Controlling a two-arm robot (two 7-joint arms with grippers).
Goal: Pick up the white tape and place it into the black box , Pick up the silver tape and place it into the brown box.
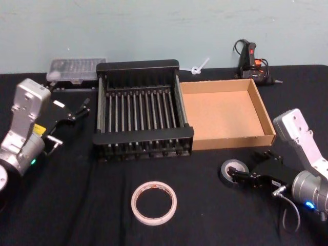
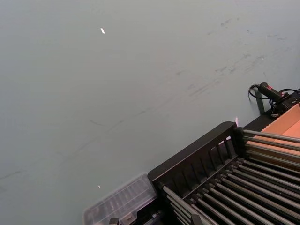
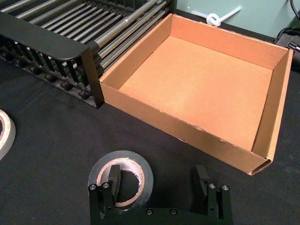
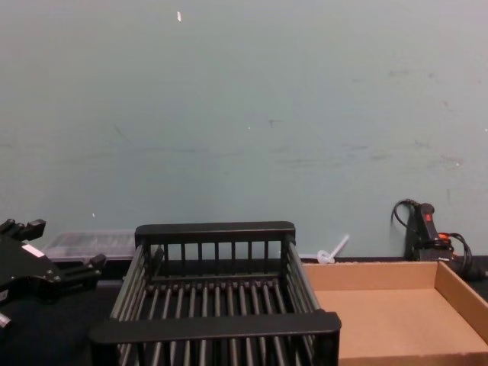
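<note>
The silver tape (image 1: 234,170) lies flat on the black cloth in front of the brown box (image 1: 233,141). My right gripper (image 1: 238,177) is down at it and open. In the right wrist view, one finger (image 3: 114,180) stands inside the silver tape's (image 3: 105,164) centre hole and the other finger (image 3: 202,177) is out on the cloth, well apart. The white tape (image 1: 154,203) lies flat near the front edge, in front of the black box (image 1: 143,136); its edge (image 3: 4,133) also shows here. My left gripper (image 1: 79,110) hangs open left of the black box, holding nothing.
The black box and brown box stand side by side, touching, both with nothing inside. Behind them are a clear plastic case (image 1: 76,69), a white zip tie (image 1: 199,67) and a black glue gun (image 1: 251,64). A pale wall closes the back.
</note>
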